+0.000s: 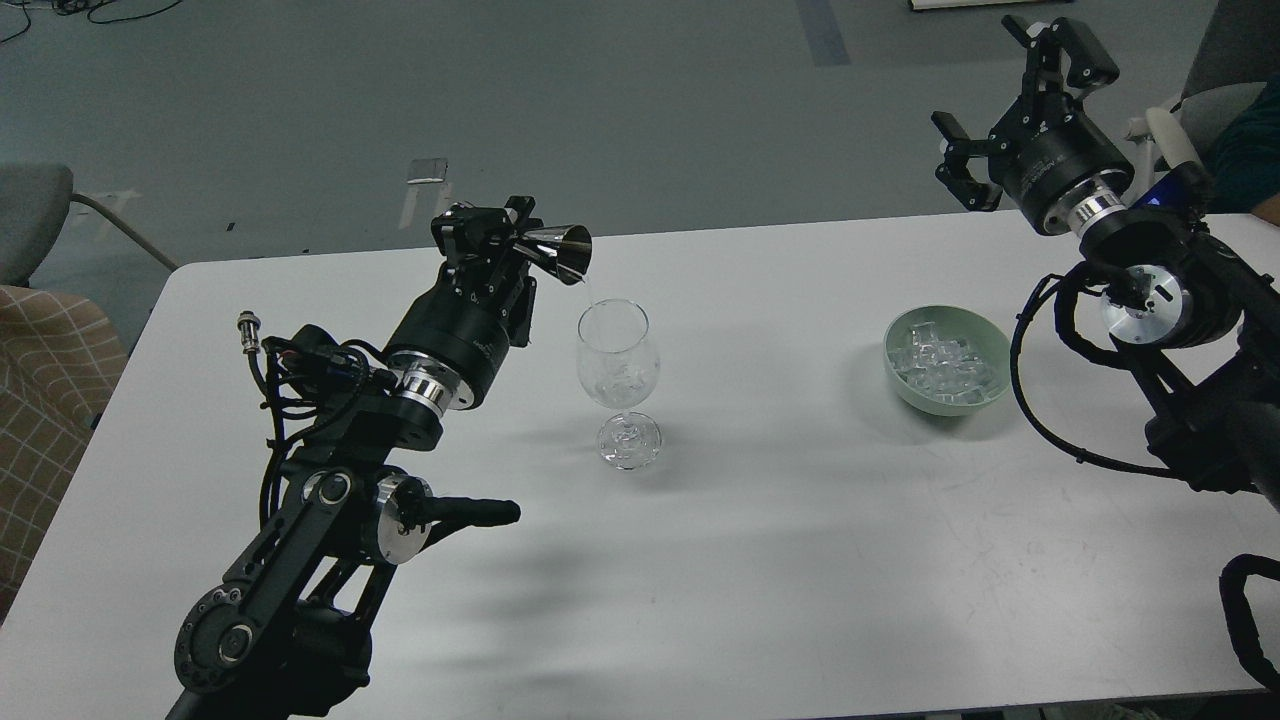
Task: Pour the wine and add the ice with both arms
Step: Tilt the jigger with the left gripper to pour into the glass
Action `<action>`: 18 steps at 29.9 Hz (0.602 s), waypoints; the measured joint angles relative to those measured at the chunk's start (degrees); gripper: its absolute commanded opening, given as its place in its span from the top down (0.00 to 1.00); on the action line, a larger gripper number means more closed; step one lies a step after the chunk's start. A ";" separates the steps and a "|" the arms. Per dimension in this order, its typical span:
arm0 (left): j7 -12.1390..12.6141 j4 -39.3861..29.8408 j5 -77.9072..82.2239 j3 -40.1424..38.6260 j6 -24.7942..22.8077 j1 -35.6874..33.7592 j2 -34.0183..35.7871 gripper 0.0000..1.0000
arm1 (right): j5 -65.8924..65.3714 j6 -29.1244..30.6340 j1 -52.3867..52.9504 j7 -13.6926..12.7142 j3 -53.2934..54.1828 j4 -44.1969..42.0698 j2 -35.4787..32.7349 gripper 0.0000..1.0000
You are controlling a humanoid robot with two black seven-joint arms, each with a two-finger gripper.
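Observation:
My left gripper (510,240) is shut on a small shiny metal measuring cup (558,252). The cup lies tipped on its side, its mouth facing right, just up and left of the rim of a clear stemmed wine glass (617,365) that stands upright on the white table (760,520). A thin trickle shows at the cup's lip. Clear ice cubes (943,363) are heaped in a pale green bowl (905,390) to the right. My right gripper (1010,110) is open and empty, held high above the table's far right edge, up and right of the bowl.
A grey chair (35,215) and a checked cloth (45,400) stand at the left of the table. A person's arm (1245,150) and a chair show at the far right. My right arm's cable (1040,420) loops near the bowl.

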 measured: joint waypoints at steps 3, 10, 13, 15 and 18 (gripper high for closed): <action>-0.50 0.01 1.35 0.09 -0.03 0.00 0.92 1.00 | 0.00 0.00 0.00 0.00 0.00 0.00 0.03 0.00; -2.33 0.02 5.46 1.91 -0.06 -0.30 2.91 1.00 | 0.00 0.00 0.00 0.00 0.00 0.00 0.04 0.00; -2.62 0.02 8.27 2.14 -0.05 -0.24 3.13 1.00 | 0.00 0.00 0.00 0.00 0.00 0.00 0.05 0.00; -2.69 0.02 9.52 2.85 -0.05 -0.29 3.17 1.00 | 0.00 0.00 0.00 0.00 0.00 0.00 0.08 0.00; -2.78 0.01 11.70 3.89 -0.08 -0.65 3.34 1.00 | 0.00 0.00 0.00 0.00 0.00 0.00 0.08 0.00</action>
